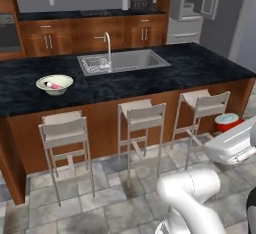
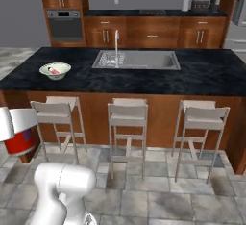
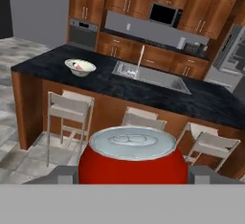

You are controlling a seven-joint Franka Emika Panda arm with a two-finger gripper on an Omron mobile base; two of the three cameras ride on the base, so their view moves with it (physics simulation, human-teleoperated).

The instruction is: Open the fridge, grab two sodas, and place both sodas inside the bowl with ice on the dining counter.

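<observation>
My gripper (image 3: pixel 131 174) is shut on a red soda can with a silver top (image 3: pixel 131 157), which sits between the fingers. The can (image 1: pixel 227 122) hangs well above the floor on the stool side of the dining counter (image 1: pixel 150 85), and it also appears at the left (image 2: pixel 18 142). On the counter's left end stands the cream bowl (image 1: pixel 55 83) (image 2: pixel 55 70) (image 3: pixel 80 66). A slim pinkish-red soda (image 1: pixel 52 85) lies inside it. Behind the counter at the back right is the grey fridge (image 1: pixel 192 8) (image 3: pixel 229 53), with a door swung open.
Three pale stools (image 1: pixel 65 133) (image 1: pixel 141 118) (image 1: pixel 202 105) line the near side of the counter. A steel sink with faucet (image 1: pixel 125 60) is set in its middle. Wood wall cabinets and an oven (image 2: pixel 65 24) run along the back. Tiled floor lies in front.
</observation>
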